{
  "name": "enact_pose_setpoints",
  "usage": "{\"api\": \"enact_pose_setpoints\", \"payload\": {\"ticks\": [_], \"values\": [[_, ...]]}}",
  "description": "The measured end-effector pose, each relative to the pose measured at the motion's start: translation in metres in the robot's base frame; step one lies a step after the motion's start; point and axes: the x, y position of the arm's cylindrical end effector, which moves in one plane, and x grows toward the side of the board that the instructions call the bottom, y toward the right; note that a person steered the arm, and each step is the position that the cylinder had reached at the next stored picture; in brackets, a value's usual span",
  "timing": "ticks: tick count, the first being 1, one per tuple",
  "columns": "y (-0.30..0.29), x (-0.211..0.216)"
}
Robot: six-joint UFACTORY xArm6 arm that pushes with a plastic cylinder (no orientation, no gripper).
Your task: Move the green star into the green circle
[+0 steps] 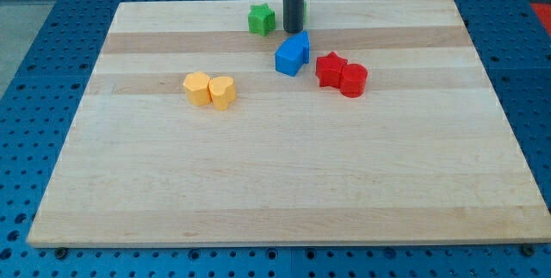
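The green star (262, 20) lies near the view's top edge of the wooden board (275, 175). My tip (294, 32) stands just to the star's right, a small gap away. A sliver of another green block, the green circle (306, 13), shows at the rod's right edge; the rod hides most of it. The rod stands in front of the circle.
Two blue blocks (293, 54) sit together just below my tip. A red star (330, 67) touches a red round block (353, 80) to their right. A yellow hexagon (197, 88) and a yellow heart (222, 92) sit together at the left.
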Motion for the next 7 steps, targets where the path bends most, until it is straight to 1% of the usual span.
{"api": "enact_pose_setpoints", "payload": {"ticks": [1,3,4,5,6,7], "values": [[-0.009,0.000],[-0.096,0.018],[-0.113,0.031],[-0.128,0.007],[-0.114,-0.012],[-0.075,-0.012]]}}
